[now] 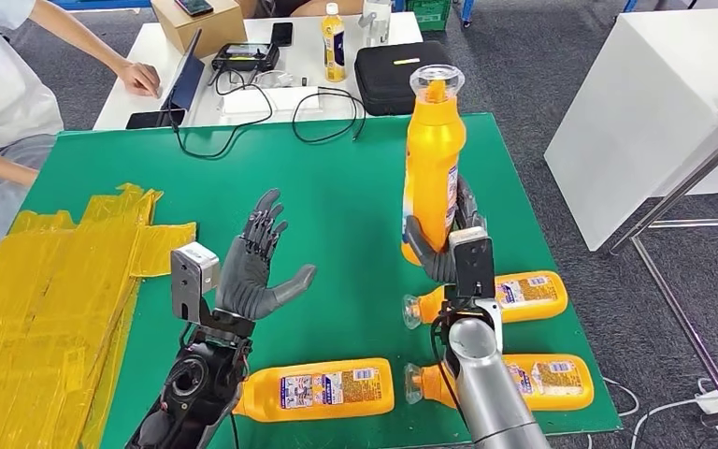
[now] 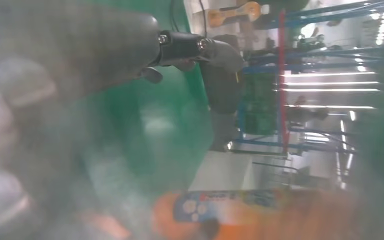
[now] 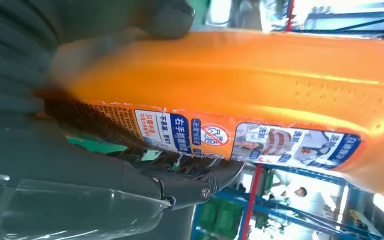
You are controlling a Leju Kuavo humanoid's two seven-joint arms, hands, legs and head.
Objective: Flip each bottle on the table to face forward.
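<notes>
The right hand [image 1: 444,245] grips the lower body of an orange bottle [image 1: 433,159] and holds it upright above the green table [image 1: 337,187], clear cap at the top, at about 2 o'clock from the table's middle. In the right wrist view the dark fingers [image 3: 190,180] wrap under the bottle's label and the thumb presses on the opposite side.

Three more orange bottles lie flat on the table. One [image 1: 500,297] lies at 4 o'clock, just beside the right wrist, cap pointing left. A second [image 1: 533,382] lies near the front edge at 5 o'clock, partly behind the silver forearm. A third [image 1: 318,389] lies at 6 o'clock near the front edge, label up.

The left hand [image 1: 257,271] hovers at about 8 o'clock, palm turned inward, fingers spread and upright, holding nothing. The left wrist view is blurred; a smeared orange shape [image 2: 260,215] there is probably the held bottle.

Crumpled yellow sheeting [image 1: 56,299] covers the table's left side at 9 o'clock. Beyond the far edge, at 12 o'clock, a white table [image 1: 150,47] carries a black case [image 1: 388,79], cables and a small drink bottle [image 1: 334,42]. A person's hand [image 1: 138,78] rests at 11 o'clock.
</notes>
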